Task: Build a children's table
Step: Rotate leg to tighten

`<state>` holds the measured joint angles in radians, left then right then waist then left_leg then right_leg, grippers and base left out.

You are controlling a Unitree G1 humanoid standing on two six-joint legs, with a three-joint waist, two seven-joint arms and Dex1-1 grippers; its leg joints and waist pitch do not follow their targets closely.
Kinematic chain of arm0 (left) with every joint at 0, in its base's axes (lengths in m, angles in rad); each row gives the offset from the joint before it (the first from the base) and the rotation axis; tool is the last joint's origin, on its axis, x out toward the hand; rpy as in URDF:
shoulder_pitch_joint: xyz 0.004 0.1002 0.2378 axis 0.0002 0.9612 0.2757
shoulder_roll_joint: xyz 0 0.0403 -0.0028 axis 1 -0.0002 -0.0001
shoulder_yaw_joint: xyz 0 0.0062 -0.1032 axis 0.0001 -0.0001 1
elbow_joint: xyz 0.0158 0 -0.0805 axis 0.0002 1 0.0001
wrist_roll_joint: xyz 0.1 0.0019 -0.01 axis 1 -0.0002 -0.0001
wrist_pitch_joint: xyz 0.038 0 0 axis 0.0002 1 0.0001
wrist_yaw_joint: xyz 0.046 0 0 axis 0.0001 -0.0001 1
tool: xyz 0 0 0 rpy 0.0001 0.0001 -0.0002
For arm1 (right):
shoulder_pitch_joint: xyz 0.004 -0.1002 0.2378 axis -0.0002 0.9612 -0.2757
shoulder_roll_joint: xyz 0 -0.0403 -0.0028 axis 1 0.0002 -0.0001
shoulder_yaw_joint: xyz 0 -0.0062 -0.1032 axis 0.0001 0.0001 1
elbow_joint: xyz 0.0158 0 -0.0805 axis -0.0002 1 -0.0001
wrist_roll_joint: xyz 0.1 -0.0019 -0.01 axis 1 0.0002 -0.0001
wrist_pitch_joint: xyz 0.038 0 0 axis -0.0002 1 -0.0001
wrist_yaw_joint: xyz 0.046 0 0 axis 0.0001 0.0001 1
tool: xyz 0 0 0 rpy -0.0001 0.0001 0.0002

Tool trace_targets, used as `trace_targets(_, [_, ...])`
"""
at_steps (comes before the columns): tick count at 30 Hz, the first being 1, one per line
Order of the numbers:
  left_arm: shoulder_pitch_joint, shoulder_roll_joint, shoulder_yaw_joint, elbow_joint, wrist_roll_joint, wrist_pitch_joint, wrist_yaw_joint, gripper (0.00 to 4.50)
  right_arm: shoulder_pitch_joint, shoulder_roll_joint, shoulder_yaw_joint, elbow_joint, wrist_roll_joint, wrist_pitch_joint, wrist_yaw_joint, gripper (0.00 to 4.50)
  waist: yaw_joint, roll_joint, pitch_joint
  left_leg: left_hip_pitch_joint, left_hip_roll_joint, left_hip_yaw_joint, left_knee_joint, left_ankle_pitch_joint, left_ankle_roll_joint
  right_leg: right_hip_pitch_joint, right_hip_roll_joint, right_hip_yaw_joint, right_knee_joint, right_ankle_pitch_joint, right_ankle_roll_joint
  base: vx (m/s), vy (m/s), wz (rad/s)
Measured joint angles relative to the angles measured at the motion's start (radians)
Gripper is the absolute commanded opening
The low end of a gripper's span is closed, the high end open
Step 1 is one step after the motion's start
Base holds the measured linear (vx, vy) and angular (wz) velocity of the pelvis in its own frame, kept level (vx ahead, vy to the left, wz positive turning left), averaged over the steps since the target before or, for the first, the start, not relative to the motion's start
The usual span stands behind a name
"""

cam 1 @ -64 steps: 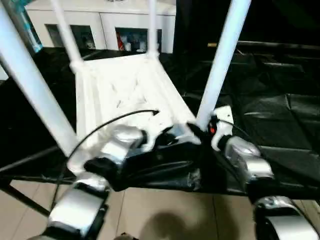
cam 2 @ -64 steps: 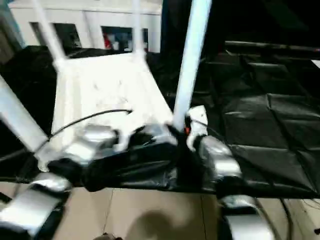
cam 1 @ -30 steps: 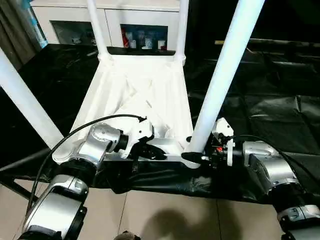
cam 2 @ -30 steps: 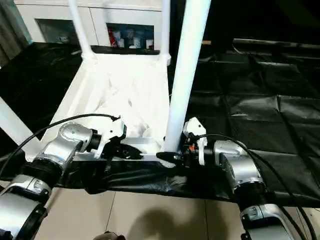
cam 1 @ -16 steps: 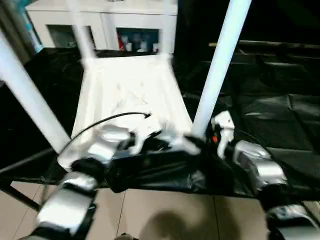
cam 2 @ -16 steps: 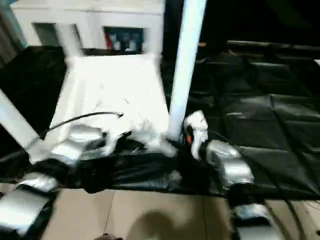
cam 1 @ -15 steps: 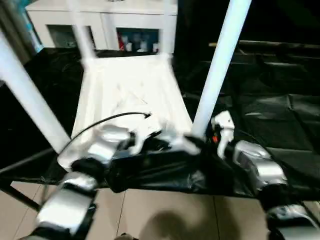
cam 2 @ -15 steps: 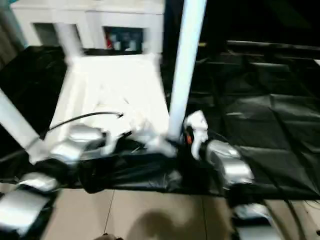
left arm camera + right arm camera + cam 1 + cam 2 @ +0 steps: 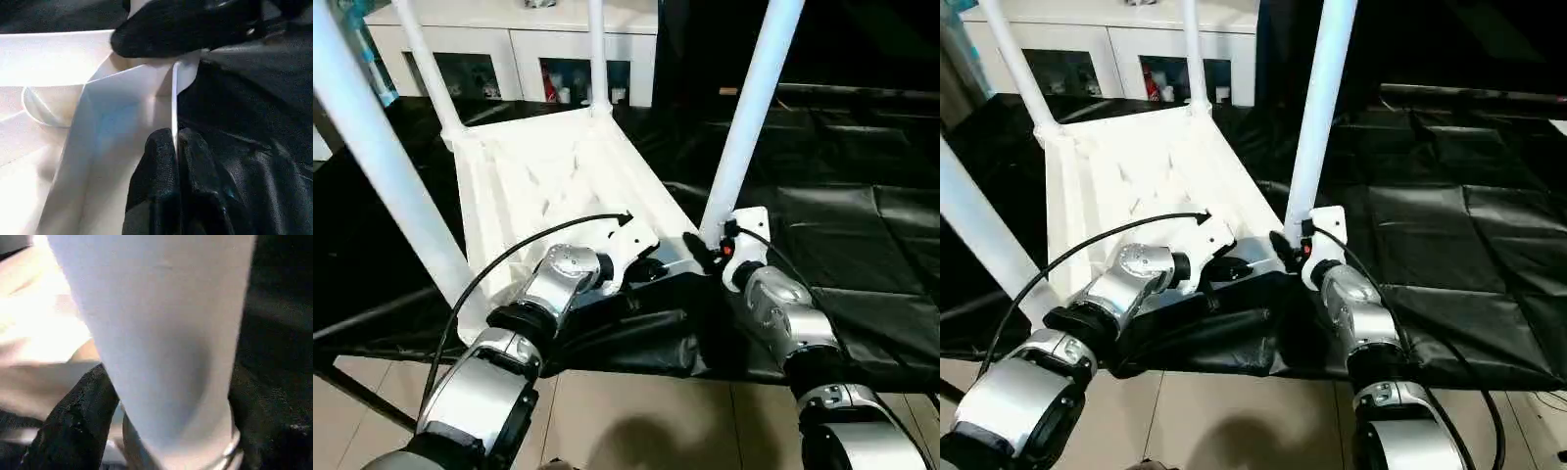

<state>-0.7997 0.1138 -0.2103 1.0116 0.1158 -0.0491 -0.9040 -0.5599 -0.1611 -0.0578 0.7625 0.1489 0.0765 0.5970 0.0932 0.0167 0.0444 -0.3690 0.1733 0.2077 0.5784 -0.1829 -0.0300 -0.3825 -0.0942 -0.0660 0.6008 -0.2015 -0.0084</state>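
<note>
Lying upside down, children's table, legs pointing up, long axis running away.

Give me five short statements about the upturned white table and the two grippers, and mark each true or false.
1. The children's table lies upside down, legs pointing up. True.
2. Only two legs are fitted. False: four stand in the corner sockets.
3. The left gripper pinches the tabletop's thin edge. True.
4. The right gripper hangs far from any leg. False: it is at the base of the near right leg.
5. The table rests on bare wood. False: on a black cover.
</note>
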Motion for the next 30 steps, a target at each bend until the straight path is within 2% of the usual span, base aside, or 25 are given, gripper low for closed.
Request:
trace_targets(3, [0.018, 0.037, 0.000, -0.026, -0.005, -0.013, -0.072, 0.00, 0.015, -0.031, 0.031, -0.018, 0.010, -0.003, 0.121, 3.77, 0.001, 0.000, 0.000, 0.000, 0.001, 0.000, 0.000, 0.001, -0.001, -0.001, 0.000, -0.002, 0.002, 0.001, 0.000, 0.000, 0.000, 0.00])
trace_targets(11, [0.061, 0.111, -0.038, -0.116, -0.042, -0.044, -0.336, 0.00, 0.110, -0.206, 0.128, -0.193, 0.056, 0.056, 0.503, 3.77, 0.035, 0.002, -0.001, -0.006, 0.002, 0.000, 0.001, 0.002, 0.007, -0.003, 0.001, -0.003, -0.001, -0.005, 0.000, 0.000, 0.000, 0.00])
trace_targets(14, [0.082, 0.135, -0.049, -0.157, -0.052, -0.035, -0.413, 0.00, 0.144, -0.254, 0.147, -0.251, 0.077, 0.092, 0.610, 3.77, 0.040, 0.001, 0.000, -0.007, 0.002, 0.001, 0.003, 0.000, 0.009, -0.003, 0.000, -0.002, -0.001, -0.005, 0.000, 0.000, 0.000, 0.00])
trace_targets(17, [0.090, 0.151, -0.055, -0.178, -0.054, -0.015, -0.457, 0.00, 0.160, -0.281, 0.163, -0.282, 0.091, 0.118, 0.658, 3.77, 0.042, -0.001, 0.002, -0.007, 0.002, 0.001, 0.006, 0.000, 0.009, -0.003, 0.000, -0.002, 0.000, -0.005, 0.000, 0.000, 0.000, 0.00])
trace_targets(19, [0.091, 0.158, -0.059, -0.184, -0.056, -0.011, -0.468, 0.00, 0.160, -0.285, 0.167, -0.287, 0.095, 0.129, 0.675, 3.77, 0.042, -0.007, 0.005, -0.006, 0.002, 0.001, 0.006, -0.002, 0.004, -0.003, 0.000, -0.001, 0.002, -0.005, 0.000, 0.000, 0.000, 0.00])
trace_targets(21, [0.091, 0.163, -0.061, -0.190, -0.056, -0.011, -0.470, 0.00, 0.157, -0.284, 0.169, -0.287, 0.095, 0.136, 0.679, 3.50, 0.044, -0.011, 0.007, -0.005, 0.002, 0.001, 0.006, -0.002, 0.003, -0.003, 0.000, -0.002, 0.003, -0.005, 0.000, 0.000, 0.000, 0.00])
trace_targets(24, [0.099, 0.165, -0.061, -0.205, -0.057, -0.004, -0.475, 0.00, 0.153, -0.282, 0.173, -0.291, 0.096, 0.154, 0.679, 3.40, 0.044, -0.012, 0.008, -0.005, 0.002, 0.001, 0.006, -0.002, 0.002, -0.003, 0.000, -0.001, 0.003, -0.005, 0.000, 0.000, 0.000, 0.00])
trace_targets(26, [0.104, 0.164, -0.061, -0.214, -0.060, -0.001, -0.478, 0.00, 0.153, -0.280, 0.174, -0.296, 0.097, 0.165, 0.686, 3.03, 0.045, -0.013, 0.008, -0.004, 0.003, 0.001, 0.006, -0.002, 0.003, -0.003, 0.000, -0.001, 0.003, -0.005, 0.000, 0.000, 0.000, 0.00])
trace_targets(30, [0.110, 0.161, -0.060, -0.224, -0.060, -0.001, -0.462, 0.00, 0.154, -0.268, 0.175, -0.297, 0.094, 0.174, 0.674, 2.82, 0.047, -0.013, 0.008, -0.004, 0.003, 0.001, 0.006, -0.002, 0.003, -0.003, 0.000, -0.001, 0.004, -0.005, 0.000, 0.000, 0.000, 0.00])
